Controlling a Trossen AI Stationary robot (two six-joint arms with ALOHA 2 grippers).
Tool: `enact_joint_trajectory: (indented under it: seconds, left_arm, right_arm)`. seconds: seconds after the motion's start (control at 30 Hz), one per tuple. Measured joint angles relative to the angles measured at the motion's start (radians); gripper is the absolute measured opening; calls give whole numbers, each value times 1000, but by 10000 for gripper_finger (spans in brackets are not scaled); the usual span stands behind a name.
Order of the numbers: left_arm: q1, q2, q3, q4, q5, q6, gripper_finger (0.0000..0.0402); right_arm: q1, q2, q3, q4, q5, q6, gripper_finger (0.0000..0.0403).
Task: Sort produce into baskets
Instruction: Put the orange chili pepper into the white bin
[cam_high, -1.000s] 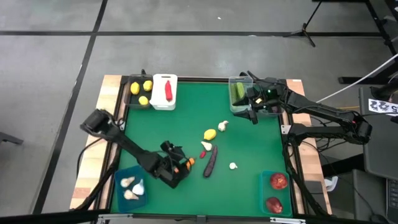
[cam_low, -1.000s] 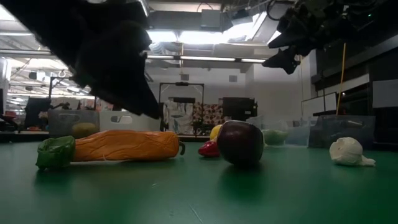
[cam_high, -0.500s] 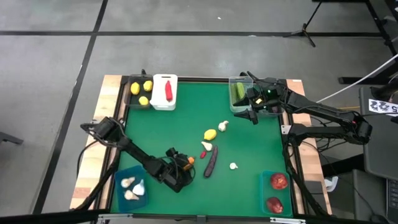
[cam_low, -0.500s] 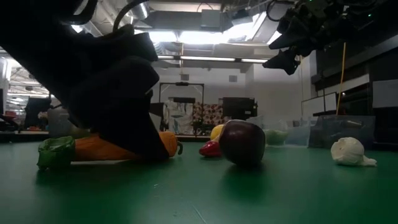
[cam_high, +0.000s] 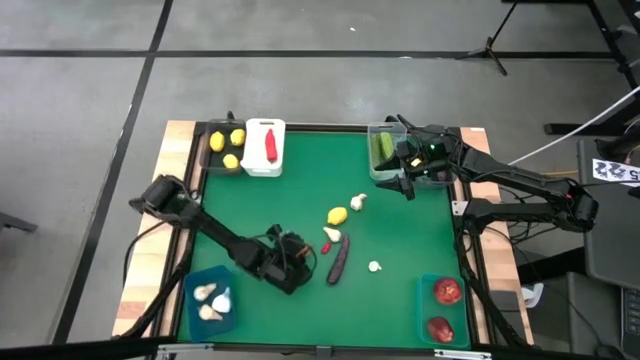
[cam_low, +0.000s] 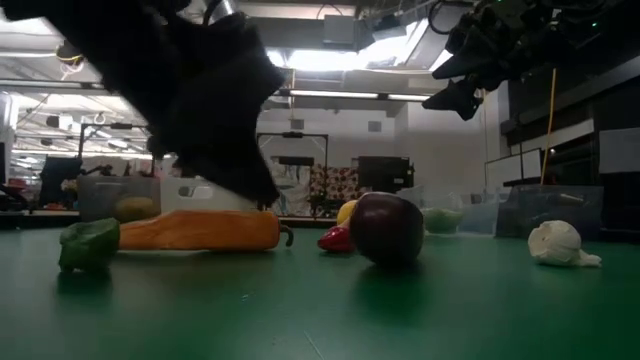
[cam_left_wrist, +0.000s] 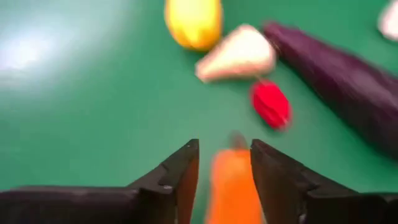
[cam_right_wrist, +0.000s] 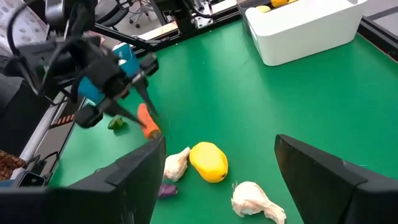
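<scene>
An orange carrot (cam_low: 200, 230) with a separate green vegetable beside its end lies level at the near middle of the green table, and my left gripper (cam_high: 288, 262) is closing on it. Beside it lie a dark eggplant (cam_high: 339, 260), a small red chili (cam_high: 326, 247), a lemon (cam_high: 338, 215) and garlic bulbs (cam_high: 331, 234). My right gripper (cam_high: 407, 175) hangs open and holds nothing at the far right, next to the clear basket (cam_high: 372, 165) that holds cucumbers (cam_high: 385, 148). My left gripper is closing its two fingers on the carrot's two long sides (cam_left_wrist: 231, 168), at the stem end away from the green vegetable. The fingers (cam_low: 245, 170) slant down from the table's left and lie along the carrot. Whether the level carrot is clear of the table does not show.
At the far left a dark basket (cam_high: 212, 158) holds lemons and a white basket (cam_high: 262, 168) holds a red chili. A teal basket (cam_high: 196, 300) with garlic stands near left, and another (cam_high: 428, 305) with red fruits near right. One garlic bulb (cam_high: 374, 266) lies apart.
My left gripper has come down from above onto the carrot's stem end, covering much of it, and is now closing its fingers on the carrot. The carrot stays level in about the same place.
</scene>
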Motion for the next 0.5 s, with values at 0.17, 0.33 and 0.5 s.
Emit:
enact_joint_trajectory:
  seconds: [0.17,0.33,0.5]
  left_arm:
    - [64,-115,0,-60,-96,2,110]
    - [91,-170,1,-64,-50,200,96]
    - [89,-150,1,-54,157,371,131]
  right_arm:
    - [0,0,0,-1,0,0,301]
    - [0,0,0,-7,0,0,301]
    - [0,0,0,-9,0,0,301]
